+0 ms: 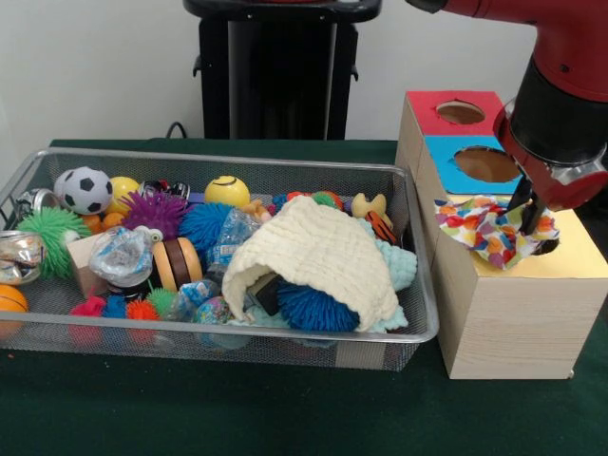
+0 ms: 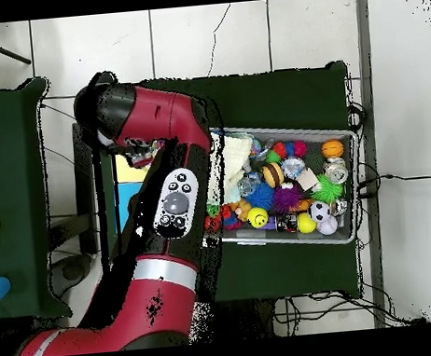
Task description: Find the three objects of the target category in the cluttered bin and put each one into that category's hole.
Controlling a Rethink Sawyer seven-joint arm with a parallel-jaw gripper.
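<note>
Cloth is the kind of thing we are sorting, we think, and this looks like the drop-off step. Our gripper (image 1: 528, 217) sits over the yellow-topped wooden box (image 1: 518, 313), at about three o'clock from the wire mesh bin (image 1: 418, 328). The dark fingers (image 1: 521, 196) are pinched on a small cloth with many coloured patches (image 1: 483, 228). One end of the cloth is at the box's hole and the rest lies spread on the yellow top.

Next we would push the cloth further down and only then let go, or it may stay hanging on the rim.

Two more boxes stand behind, one with a blue top (image 1: 475, 166) and one with a red top (image 1: 454, 112). We cannot see into their holes.

The bin on the green tabletop (image 1: 190, 408) is full of toys. At its five o'clock side lies a cream knitted cloth (image 1: 318, 256) over a blue spiky ball (image 1: 315, 310). A pale blue fluffy cloth (image 1: 399, 266) peeks out beside it. A small soccer ball (image 1: 85, 189) sits at ten o'clock.
</note>
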